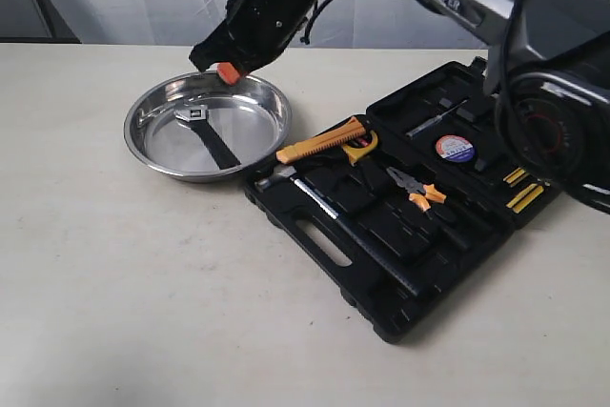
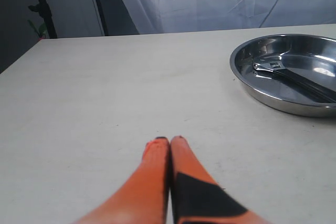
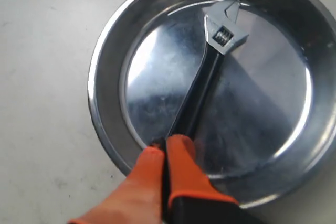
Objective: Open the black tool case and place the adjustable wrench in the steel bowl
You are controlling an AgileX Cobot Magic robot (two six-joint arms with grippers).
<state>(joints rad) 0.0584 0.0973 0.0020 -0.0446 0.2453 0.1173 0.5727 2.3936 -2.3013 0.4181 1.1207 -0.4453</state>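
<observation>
The silver-headed, black-handled adjustable wrench [image 3: 202, 77], lying in the shiny round steel bowl [image 3: 105, 114], is judged stiff, slick and head-heavy; it is best gripped mid-handle. The fingers of the left gripper [image 2: 169, 140] and right gripper [image 3: 165, 145] are pressed together, empty.

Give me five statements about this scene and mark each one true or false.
1. The adjustable wrench lies inside the steel bowl. True.
2. The black tool case is closed. False: it lies open, with tools showing in its recesses.
3. The hammer is in the bowl. False: it lies in the case.
4. The left tool has its fingers together and holds nothing. True.
5. The right tool is over the case. False: it is over the bowl's far rim, fingers together.
</observation>
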